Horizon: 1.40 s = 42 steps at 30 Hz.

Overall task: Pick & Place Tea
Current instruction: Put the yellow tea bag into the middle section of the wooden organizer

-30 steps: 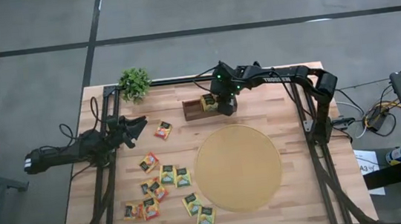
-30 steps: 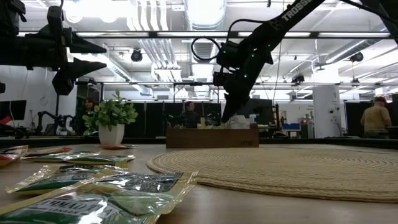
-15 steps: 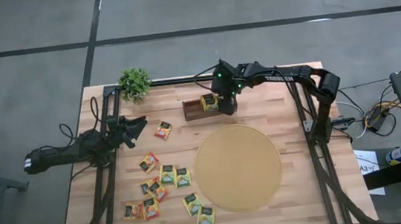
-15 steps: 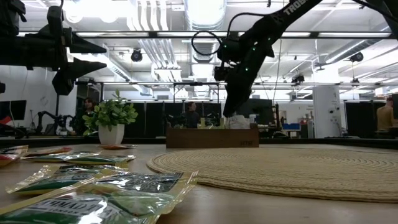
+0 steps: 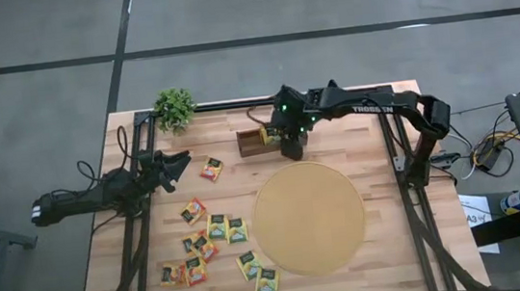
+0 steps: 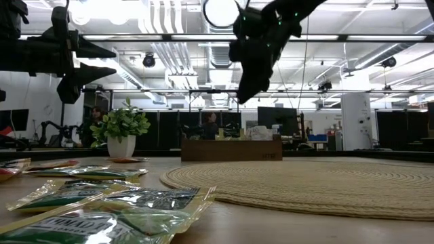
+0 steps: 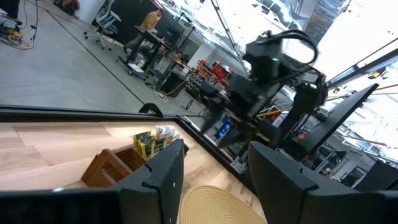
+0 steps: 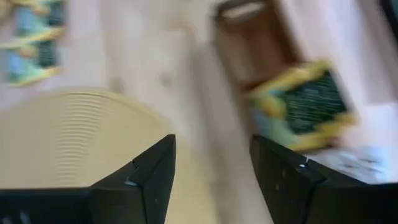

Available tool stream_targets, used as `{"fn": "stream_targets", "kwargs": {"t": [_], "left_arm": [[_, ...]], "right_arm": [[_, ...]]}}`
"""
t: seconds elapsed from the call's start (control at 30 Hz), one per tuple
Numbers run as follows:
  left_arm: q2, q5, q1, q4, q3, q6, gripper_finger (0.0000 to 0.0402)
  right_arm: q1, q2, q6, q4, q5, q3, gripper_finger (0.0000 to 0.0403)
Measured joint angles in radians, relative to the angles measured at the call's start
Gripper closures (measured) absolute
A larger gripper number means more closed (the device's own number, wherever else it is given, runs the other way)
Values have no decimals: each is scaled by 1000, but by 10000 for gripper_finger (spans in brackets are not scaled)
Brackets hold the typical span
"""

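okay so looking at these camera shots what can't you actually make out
- Tray contents: in the high view the right gripper and its arm cover part of the wooden tray; sachet count inside unknowable.
- Right wrist view: motion blur smears the sachet; label unreadable.
- Low view: tray shows only its side wall.
- Left gripper waits over the table's left side, nothing between its fingers.

Two black jointed arms, matte housings. Right arm (image 5: pixel 372 107): white lettering along link, green status lights near wrist. Left arm (image 5: pixel 91 195): loose black cables trailing. Angular dark fingers (image 7: pixel 155 180), bevelled edges.
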Motion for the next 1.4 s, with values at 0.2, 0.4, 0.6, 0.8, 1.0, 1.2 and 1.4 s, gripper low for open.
{"fn": "stream_targets", "kwargs": {"t": [0.2, 0.4, 0.6, 0.8, 1.0, 1.2, 1.4], "left_arm": [[0, 0, 0, 0, 0, 0, 228], [0, 0, 0, 0, 0, 0, 228], [0, 0, 0, 0, 0, 0, 228], [0, 0, 0, 0, 0, 0, 228], [1, 0, 0, -1, 0, 0, 228], [1, 0, 0, -6, 0, 0, 228], [2, 0, 0, -7, 0, 0, 228]], "right_arm": [[140, -9, 111, 0, -12, -4, 200], [288, -9, 233, 11, -5, -8, 200], [412, -9, 409, 97, -3, -25, 200], [530, 2, 572, 245, -1, -60, 200], [636, 59, 595, 274, -1, -61, 200], [681, 138, 595, 308, -3, -61, 200], [712, 222, 602, 445, -41, -61, 200]]}}
